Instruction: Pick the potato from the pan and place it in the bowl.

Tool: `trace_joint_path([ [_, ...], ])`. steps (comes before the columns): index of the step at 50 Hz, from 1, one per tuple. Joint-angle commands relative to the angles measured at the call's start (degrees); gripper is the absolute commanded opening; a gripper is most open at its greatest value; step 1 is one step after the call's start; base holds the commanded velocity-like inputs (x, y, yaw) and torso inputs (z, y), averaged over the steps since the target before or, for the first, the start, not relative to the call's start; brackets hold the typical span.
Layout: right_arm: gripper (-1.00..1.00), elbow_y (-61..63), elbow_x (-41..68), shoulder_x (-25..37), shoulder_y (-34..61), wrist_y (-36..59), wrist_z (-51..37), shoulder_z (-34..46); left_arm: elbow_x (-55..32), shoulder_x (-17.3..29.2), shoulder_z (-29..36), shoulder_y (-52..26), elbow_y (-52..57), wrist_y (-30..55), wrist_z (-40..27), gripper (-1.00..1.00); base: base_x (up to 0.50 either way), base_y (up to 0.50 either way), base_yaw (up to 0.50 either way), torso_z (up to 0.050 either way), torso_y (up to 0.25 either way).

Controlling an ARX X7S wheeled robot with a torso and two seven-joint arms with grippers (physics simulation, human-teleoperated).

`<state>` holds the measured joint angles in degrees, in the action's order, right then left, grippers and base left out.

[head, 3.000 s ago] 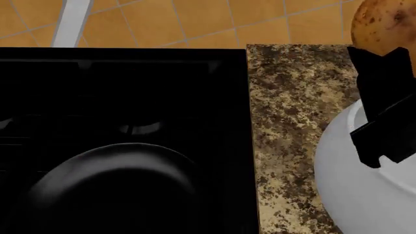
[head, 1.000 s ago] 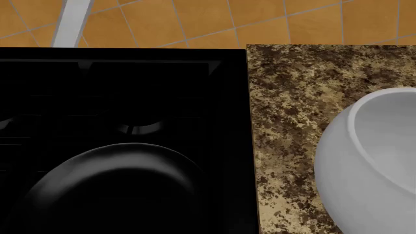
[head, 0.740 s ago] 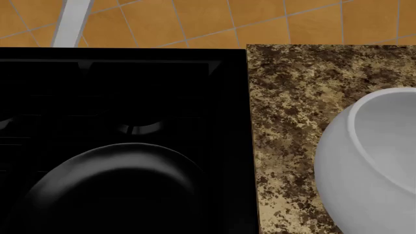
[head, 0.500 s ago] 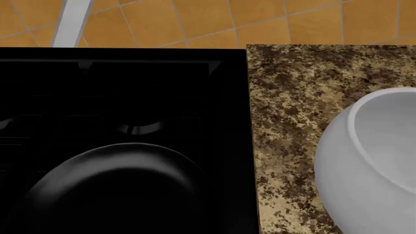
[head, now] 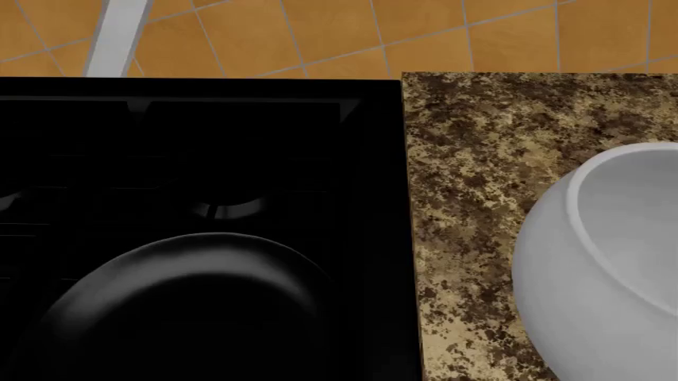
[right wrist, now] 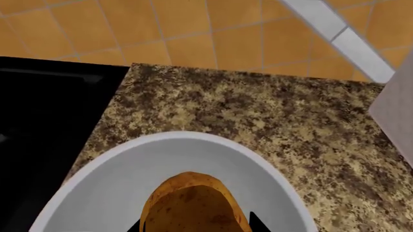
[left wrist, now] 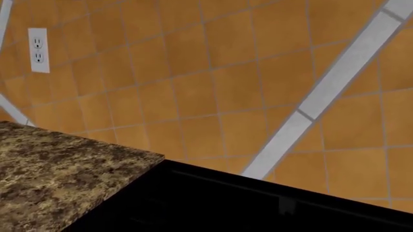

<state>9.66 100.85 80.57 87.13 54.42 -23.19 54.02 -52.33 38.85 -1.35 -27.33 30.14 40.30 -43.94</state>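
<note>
In the right wrist view the golden-brown speckled potato (right wrist: 193,205) sits between the black fingertips (right wrist: 256,223) of my right gripper (right wrist: 195,225), which is shut on it. It hangs over the wide mouth of the white bowl (right wrist: 110,166). The head view shows the bowl (head: 593,270) at the right edge on the granite counter. The black pan (head: 190,305) lies on the stove at lower left with nothing showing in it; its handle is out of view. Neither gripper appears in the head view. No left gripper fingers show in the left wrist view.
The black stove (head: 202,159) fills the left of the head view, and the speckled granite counter (head: 477,175) lies between it and the bowl. An orange tiled wall (head: 350,36) stands behind. The left wrist view shows a wall outlet (left wrist: 39,50). A grey surface (right wrist: 397,108) borders the counter.
Three seconds ago my right gripper held the potato above the bowl at the head view's right edge; it has since left that view. Nothing has moved there over the last second.
</note>
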Motion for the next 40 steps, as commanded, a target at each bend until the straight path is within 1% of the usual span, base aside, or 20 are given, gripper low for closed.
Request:
trace_joint_path([
  [1,-1.00,-0.94,-2.40,-1.65,-0.77,-0.03,0.97,0.55,0.63,-0.14,0.03,0.87,-0.69,-0.86,0.49,1.00,0.00,0.00,0.00,0.000,0.000],
  [21,-1.00,-2.44,-2.38,-2.94,-1.96,0.02,0.35,1.16,1.44,-0.54,0.42,1.44,-1.95,-1.92,1.24,1.00,0.00,0.00,0.00,0.000,0.000],
  [22,1.00,-2.52,-2.32,-2.96,-2.01,-0.11,0.00,1.15,1.57,-0.61,0.48,1.50,-2.11,-2.05,1.32,1.00,0.00,0.00,0.00,0.000,0.000],
  [40,1.00,-3.61,-0.37,-3.11,-1.25,-1.05,-1.49,-0.21,1.61,-0.60,0.58,2.37,-1.61,-2.32,1.23,1.00,0.00,0.00,0.00,0.000,0.000],
])
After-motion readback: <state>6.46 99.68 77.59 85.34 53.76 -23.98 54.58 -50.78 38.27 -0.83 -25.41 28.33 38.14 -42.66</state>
